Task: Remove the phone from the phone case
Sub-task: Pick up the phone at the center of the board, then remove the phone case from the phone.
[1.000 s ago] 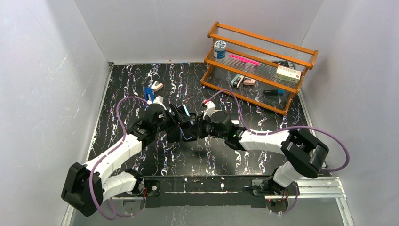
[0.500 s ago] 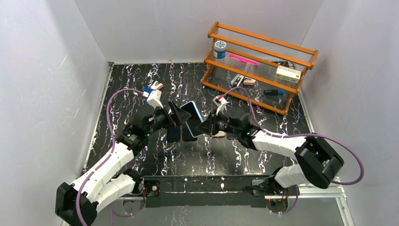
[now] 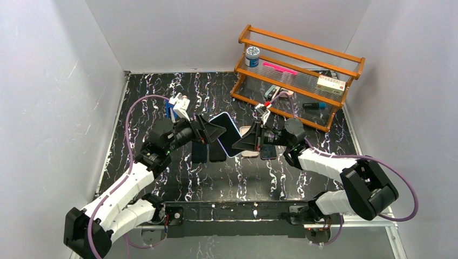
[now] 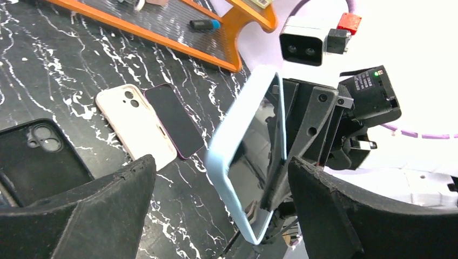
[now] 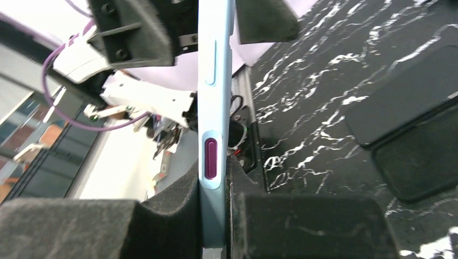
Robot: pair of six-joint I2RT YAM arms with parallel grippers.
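Holding the cased phone off the table

Your phone (image 3: 226, 134), inside its pale blue case (image 4: 237, 162), hangs tilted above the table (image 3: 162, 97), between both arms. From the right wrist you see the right gripper (image 5: 216, 216) clamped on the case's edge, just below a purple side button (image 5: 210, 158). The left wrist shows the left gripper (image 4: 219, 167) spread wide either side of it, with a white case (image 4: 135, 127) and a dark phone (image 4: 174, 118) lying below.

Blue case (image 5: 215, 81): edge-on in the right wrist view, upper end cut off by the frame.
Black case (image 4: 40, 156): near corner hidden behind a finger (image 4: 81, 210) of the left gripper (image 4: 219, 167).
Wooden shelf (image 3: 281, 112): most items on it too small to name from above.
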